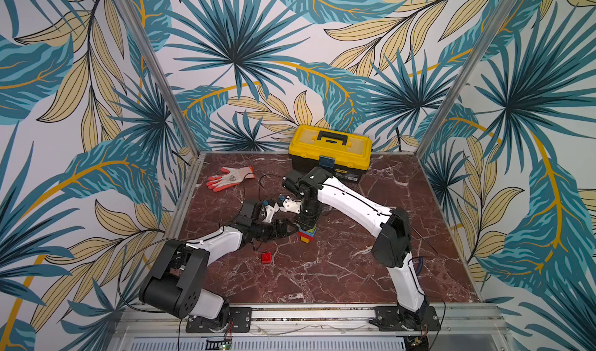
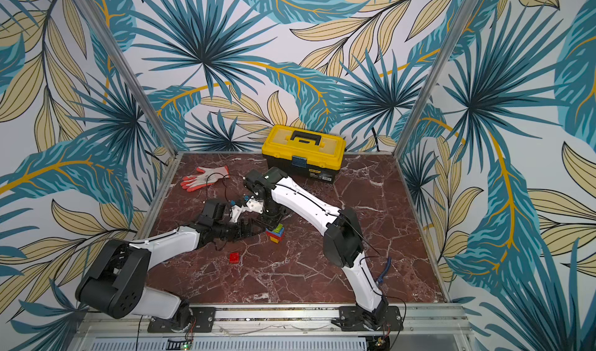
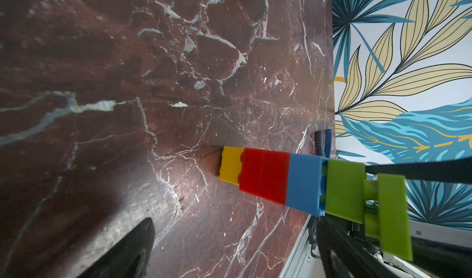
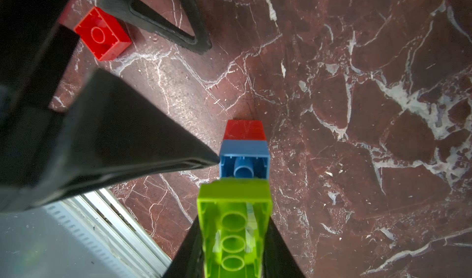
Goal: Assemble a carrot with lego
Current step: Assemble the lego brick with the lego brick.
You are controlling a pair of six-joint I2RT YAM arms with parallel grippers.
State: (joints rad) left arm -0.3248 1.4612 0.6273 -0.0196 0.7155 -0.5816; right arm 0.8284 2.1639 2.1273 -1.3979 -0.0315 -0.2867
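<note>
Carrot (image 1: 307,236): stood upright on table (image 1: 338,268), near middle; judged mid-step, seating top green brick (image 4: 233,225). Loose red brick (image 1: 266,257): lay nearer front, best ignored for now. Left gripper (image 2: 253,228): jaws wide apart beside stack, held nothing, one tip possibly touching blue brick (image 4: 244,149); best closed on body as brace. Right gripper (image 1: 306,225): clamped on top green brick; best pressed straight down, no tilt, narrow base tippy. Long axis: vertical. Pointed yellow tip (image 3: 231,167) down onto table, green end up.
</note>
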